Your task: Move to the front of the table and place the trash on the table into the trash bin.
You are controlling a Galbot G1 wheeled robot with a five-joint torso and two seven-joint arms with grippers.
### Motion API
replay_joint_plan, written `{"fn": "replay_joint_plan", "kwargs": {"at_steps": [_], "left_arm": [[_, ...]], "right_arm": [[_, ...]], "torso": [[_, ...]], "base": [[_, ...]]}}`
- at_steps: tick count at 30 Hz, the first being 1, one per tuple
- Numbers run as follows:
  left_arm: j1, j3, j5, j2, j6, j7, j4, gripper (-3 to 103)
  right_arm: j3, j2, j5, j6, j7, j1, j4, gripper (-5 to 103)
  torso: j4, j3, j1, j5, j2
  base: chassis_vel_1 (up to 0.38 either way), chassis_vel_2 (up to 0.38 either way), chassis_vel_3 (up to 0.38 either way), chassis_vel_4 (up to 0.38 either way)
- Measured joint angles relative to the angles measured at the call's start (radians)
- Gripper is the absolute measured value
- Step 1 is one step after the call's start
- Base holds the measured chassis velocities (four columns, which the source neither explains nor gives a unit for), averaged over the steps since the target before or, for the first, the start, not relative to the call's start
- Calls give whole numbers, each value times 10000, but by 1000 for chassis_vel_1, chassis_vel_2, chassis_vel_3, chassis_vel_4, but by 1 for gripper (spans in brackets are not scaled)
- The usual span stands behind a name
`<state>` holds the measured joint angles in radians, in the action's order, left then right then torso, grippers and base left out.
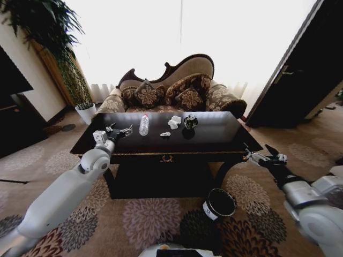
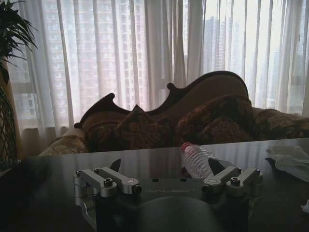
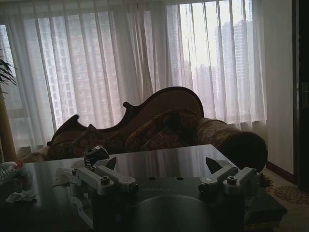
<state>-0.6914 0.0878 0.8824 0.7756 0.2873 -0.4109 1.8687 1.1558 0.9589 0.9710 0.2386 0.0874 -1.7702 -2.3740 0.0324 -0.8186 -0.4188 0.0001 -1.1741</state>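
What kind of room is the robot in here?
Probably a hotel suite lounge or a formal living room: an ornate sofa with cushions behind a dark table, sheer curtains, and patterned carpet.

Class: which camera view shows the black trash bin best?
The head view: the trash bin lies whole on the carpet before the table, tilted, opening visible. Both wrist views look across the tabletop toward the sofa, above it.

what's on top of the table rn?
On the table: clear water bottle, white paper wad, dark can, small grey scrap. Left gripper hovers open over its left end.
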Motion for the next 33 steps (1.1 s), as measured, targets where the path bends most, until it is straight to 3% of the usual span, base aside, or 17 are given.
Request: {"fn": "replay_joint_plan", "kwargs": {"at_steps": [16, 33], "left_arm": [[1138, -1191, -382, 1244, -275, 151, -1313, 100], [1560, -1893, -812, 2151, -555, 250, -2054, 100]], "right_arm": [[29, 21, 81, -8, -17, 44, 20, 100], [116, 25, 217, 15, -18, 64, 23, 100]], "torso": [[1, 1, -1, -1, 0], [2, 1, 0, 1, -2]], "base": [[0, 0, 0, 0], [0, 0, 0, 0]]}}
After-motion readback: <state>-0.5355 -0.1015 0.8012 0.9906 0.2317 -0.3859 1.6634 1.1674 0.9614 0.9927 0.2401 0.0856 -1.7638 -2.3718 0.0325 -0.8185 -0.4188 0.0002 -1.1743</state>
